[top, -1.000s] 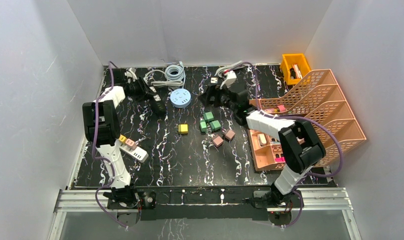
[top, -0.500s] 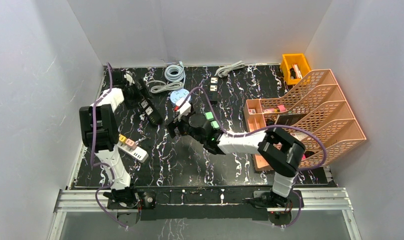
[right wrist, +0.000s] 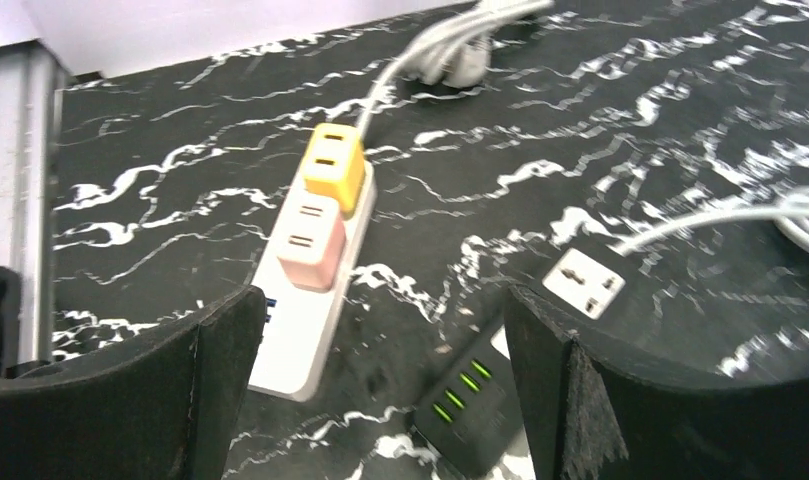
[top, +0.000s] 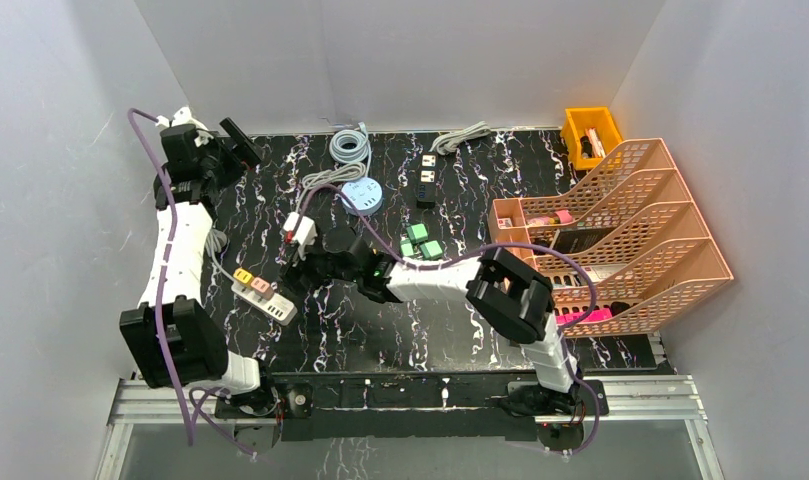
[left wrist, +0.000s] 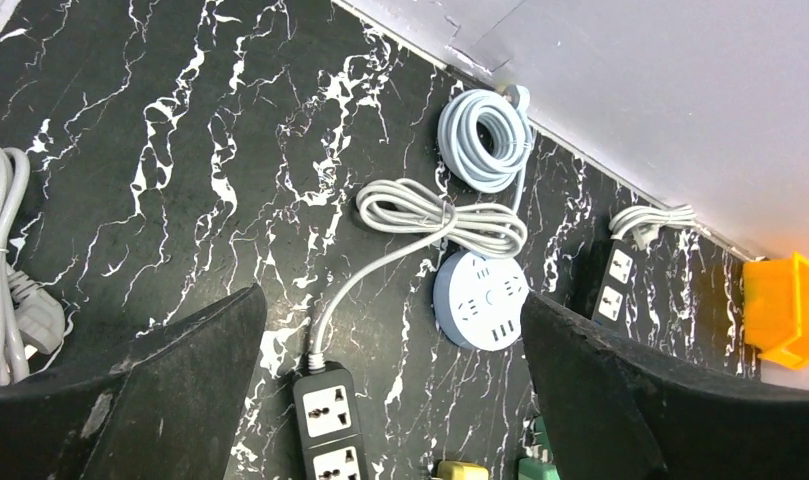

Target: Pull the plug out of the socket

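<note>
Across the counter (top: 380, 340), a black slab veined white, flat and glossy:
- pink mesh file rack (top: 630, 230), rigid plastic, tiered, parked at the right edge, away from the work.
- right hand (right wrist: 380, 330), dark blunt fingers spread wide, holding nothing, low over the near-left area, probably lining up on the strip.
- left hand (left wrist: 390, 340), likewise spread wide and empty, raised over the far-left corner, likely kept out of the way.
- white power strip (right wrist: 310, 310), a long smooth plastic bar, lying flat near the left edge.
- yellow plug (right wrist: 332, 165) and pink plug (right wrist: 310, 240), boxy, matte, seated side by side in the strip, neither pulled yet.
</note>
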Controlling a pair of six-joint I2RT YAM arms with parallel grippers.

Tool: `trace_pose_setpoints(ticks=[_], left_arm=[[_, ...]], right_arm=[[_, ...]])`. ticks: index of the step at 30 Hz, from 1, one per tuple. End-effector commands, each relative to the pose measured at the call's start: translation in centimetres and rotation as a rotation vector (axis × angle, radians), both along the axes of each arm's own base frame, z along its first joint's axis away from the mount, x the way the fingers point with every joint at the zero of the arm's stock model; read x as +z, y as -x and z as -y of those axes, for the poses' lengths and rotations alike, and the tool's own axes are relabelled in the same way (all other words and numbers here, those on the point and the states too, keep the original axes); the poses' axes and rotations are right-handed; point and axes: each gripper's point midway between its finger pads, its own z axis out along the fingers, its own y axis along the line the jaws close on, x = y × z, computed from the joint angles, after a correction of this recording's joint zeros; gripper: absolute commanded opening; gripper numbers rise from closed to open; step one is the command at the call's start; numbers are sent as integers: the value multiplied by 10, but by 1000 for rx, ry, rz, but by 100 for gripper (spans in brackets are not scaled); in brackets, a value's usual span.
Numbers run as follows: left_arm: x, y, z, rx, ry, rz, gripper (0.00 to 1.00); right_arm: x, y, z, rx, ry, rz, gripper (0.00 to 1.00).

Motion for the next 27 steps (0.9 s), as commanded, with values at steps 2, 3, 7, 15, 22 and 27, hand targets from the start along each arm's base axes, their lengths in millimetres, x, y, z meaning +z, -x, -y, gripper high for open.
trace_pose_setpoints(ticks=[2,3,7,15,22,27], left_arm=[[19,17,-2,32,7,-9,98],[21,18,-1,30,11,-6,98],[34,21,5,7,33,15,98],[51,30,12,-22,42,46,98],[54,30,17,-42,52,65,98],[57,34,10,-15,21,54,98]], right_arm=[[4,27,-30,224,-14,-20,95],[-1,28,-34,235,-6,-28,95],[-20,24,-49,253,27,-35,95],[-38,24,-72,315,23,-33,94],[-48,26,-87,356,-8,-58,93],[-52,26,-91,367,-12,-65,92]])
